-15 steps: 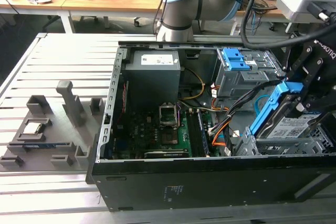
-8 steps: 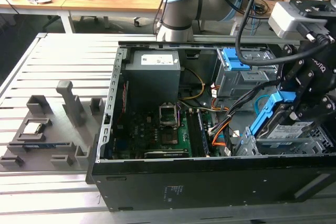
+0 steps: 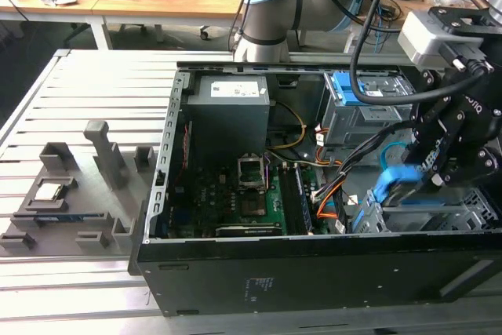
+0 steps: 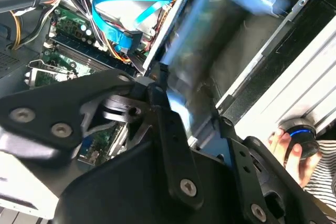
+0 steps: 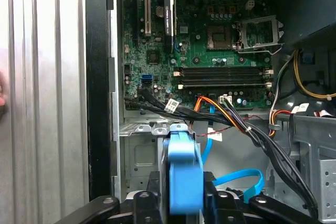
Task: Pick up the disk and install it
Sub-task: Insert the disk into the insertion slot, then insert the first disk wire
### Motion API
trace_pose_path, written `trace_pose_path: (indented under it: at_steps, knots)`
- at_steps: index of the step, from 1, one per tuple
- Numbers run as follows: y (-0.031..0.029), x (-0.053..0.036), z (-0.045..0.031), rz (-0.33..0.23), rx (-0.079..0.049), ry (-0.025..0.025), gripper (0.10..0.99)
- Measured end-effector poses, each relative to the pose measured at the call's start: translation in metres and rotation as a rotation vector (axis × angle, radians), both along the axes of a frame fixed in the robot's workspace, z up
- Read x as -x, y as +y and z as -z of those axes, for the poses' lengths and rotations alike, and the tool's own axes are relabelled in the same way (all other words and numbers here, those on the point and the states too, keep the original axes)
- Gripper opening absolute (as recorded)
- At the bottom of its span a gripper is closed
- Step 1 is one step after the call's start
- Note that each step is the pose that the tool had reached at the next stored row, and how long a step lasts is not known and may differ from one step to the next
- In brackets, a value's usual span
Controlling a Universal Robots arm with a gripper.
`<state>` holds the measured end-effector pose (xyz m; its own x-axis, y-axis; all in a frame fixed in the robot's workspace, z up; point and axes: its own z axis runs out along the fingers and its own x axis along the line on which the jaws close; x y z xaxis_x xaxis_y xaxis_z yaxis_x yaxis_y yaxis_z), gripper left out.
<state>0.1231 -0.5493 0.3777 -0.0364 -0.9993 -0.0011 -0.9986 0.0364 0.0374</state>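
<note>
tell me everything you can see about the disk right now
The disk shows mainly as its bright blue plastic carrier frame, clamped edge-on between the gripper fingers. In the exterior view the blue frame hangs tilted over the open computer case, at the exterior view's right, above the grey drive bay. In the second wrist view its dark body looks blurred beside the bay wall. It is not seated yet.

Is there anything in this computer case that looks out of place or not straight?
Yes. The disk, gripped in the pincer, hangs tilted over the drive bay at the exterior view's right, not seated in it. The processor socket on the motherboard stands open and empty. In the second wrist view, a person's hand rests beside the case.
</note>
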Motion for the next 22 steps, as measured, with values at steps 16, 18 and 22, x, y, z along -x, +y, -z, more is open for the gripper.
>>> trace_pose_path:
  at_steps: [16,18,22]
  knots:
    - [0.0,0.0,0.0013,0.0,0.0,0.0,0.106]
    - [0.0003,-0.0017,0.0016,0.0,0.0,0.0,0.106]
    - [0.0113,-0.0305,0.0036,0.0,0.012,0.0011,0.106]
